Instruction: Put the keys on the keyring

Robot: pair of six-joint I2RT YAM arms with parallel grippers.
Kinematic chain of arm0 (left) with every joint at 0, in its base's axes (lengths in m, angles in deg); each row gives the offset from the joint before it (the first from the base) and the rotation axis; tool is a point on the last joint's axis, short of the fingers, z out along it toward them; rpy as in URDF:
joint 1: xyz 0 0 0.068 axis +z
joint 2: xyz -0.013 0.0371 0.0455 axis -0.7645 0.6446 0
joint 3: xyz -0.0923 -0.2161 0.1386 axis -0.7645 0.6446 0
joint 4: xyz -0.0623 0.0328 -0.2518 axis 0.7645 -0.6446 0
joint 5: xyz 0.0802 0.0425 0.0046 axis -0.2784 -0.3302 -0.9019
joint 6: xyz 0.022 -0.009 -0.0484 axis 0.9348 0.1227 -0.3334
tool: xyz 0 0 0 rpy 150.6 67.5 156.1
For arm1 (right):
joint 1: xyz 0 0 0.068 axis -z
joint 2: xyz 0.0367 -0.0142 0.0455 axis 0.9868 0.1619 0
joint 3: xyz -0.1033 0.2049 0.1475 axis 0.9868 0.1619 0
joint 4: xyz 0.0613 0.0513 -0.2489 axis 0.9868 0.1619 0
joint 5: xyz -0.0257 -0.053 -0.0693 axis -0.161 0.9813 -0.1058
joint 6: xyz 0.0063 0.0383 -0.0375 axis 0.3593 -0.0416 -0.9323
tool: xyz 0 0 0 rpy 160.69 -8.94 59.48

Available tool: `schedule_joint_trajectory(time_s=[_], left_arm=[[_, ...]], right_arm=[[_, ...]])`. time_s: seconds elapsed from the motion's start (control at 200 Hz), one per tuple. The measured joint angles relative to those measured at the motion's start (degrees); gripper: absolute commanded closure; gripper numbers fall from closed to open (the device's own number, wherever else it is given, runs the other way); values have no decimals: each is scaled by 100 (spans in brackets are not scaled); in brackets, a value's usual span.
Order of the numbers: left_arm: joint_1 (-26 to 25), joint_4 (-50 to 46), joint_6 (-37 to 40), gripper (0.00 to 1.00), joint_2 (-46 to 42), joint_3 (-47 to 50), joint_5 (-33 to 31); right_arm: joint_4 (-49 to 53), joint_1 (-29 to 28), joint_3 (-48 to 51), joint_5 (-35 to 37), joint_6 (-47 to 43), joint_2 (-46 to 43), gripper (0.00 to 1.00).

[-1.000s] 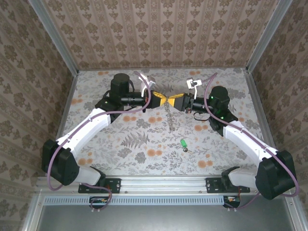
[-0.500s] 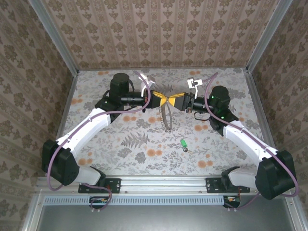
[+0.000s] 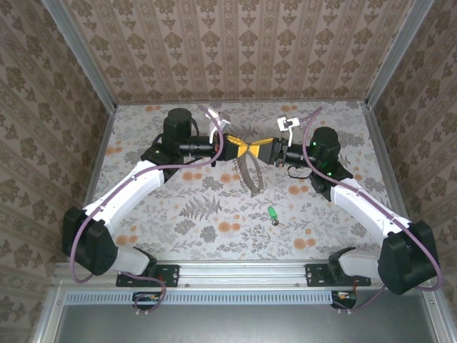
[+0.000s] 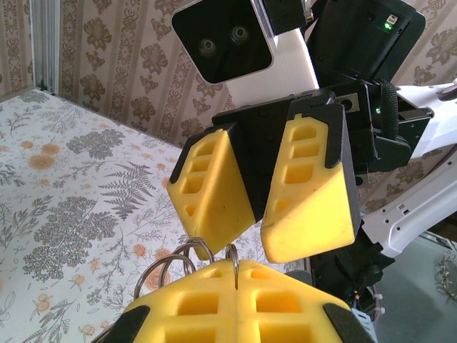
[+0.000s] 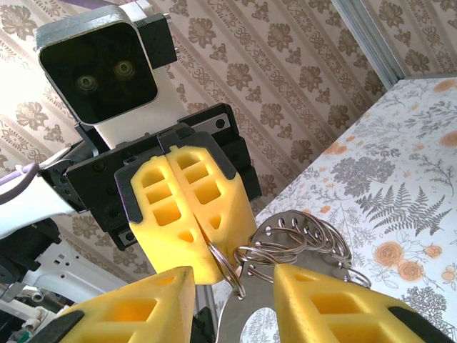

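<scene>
Expect the keyring (image 3: pixel 250 177) to handle as a light, thin, springy hoop, probably slick, that swings and twists freely, so take it at the top of its loop, just beside the existing pinch. Your left gripper (image 4: pixel 237 275) is clamped on that top edge with the ring hanging below, while your right gripper (image 5: pixel 232 280) faces it tip to tip, fingers spread either side of the wire and gripping nothing. The key (image 3: pixel 272 212), tiny and light, lies on the table (image 3: pixel 178 214) nearer the arm bases, well apart from both grippers; pinch its green head.
</scene>
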Motion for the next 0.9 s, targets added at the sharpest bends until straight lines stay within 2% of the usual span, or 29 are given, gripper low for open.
schedule_joint_trajectory(time_s=[0.41, 0.9], left_arm=[[-4, 17, 2, 100, 0, 0, 0], [-4, 15, 2, 100, 7, -59, 83]], right_arm=[[-68, -4, -44, -85, 42, 2, 76], [-114, -125, -140, -170, 39, 120, 79]])
